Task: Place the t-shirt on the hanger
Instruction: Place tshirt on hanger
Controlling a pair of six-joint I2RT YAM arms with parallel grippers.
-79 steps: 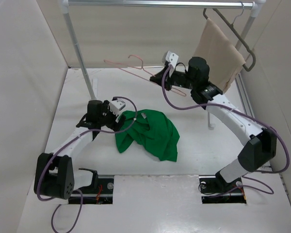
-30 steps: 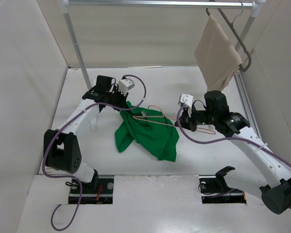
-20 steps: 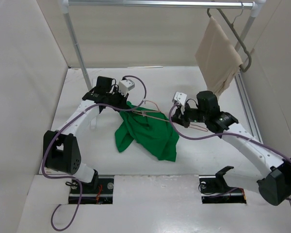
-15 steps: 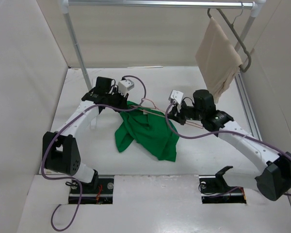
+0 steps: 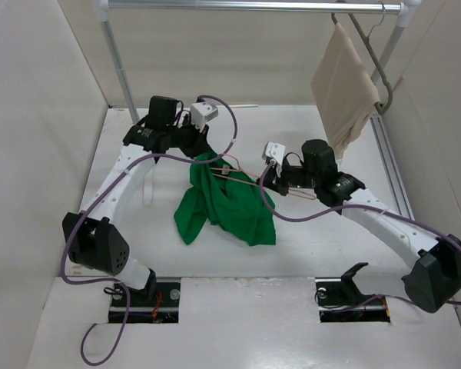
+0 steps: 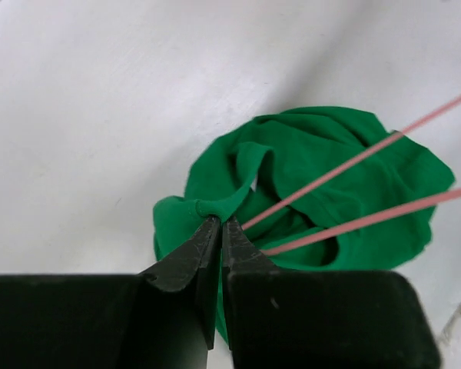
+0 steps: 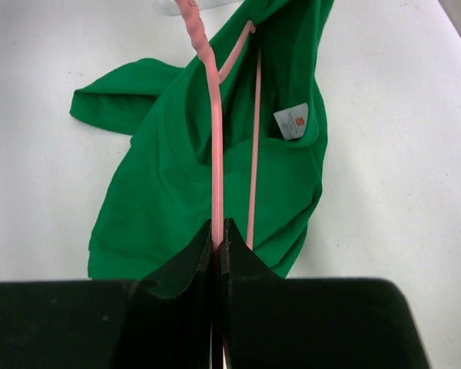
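Observation:
The green t-shirt (image 5: 224,206) is partly lifted off the table, its upper edge pulled up under my left gripper (image 5: 209,155). In the left wrist view that gripper (image 6: 221,222) is shut on a fold of the t-shirt (image 6: 323,146) at its rim. Two pink hanger wires (image 6: 355,160) run into the shirt's opening. My right gripper (image 5: 263,183) sits at the shirt's right edge. In the right wrist view it (image 7: 219,232) is shut on one wire of the pink hanger (image 7: 216,146), which lies across the t-shirt (image 7: 157,200) beside its white label (image 7: 292,121). The hanger (image 5: 243,178) shows as a thin line between the two grippers.
A metal clothes rack stands at the back, with its upright pole (image 5: 126,84) at the left and its rail (image 5: 253,6) across the top. A beige garment (image 5: 344,83) hangs on a grey hanger (image 5: 376,58) at the right end. White walls close in both sides.
My right gripper has carried the hanger down into the t-shirt's opening. My left gripper has risen and drawn the shirt's edge up, so the cloth now hangs narrower.

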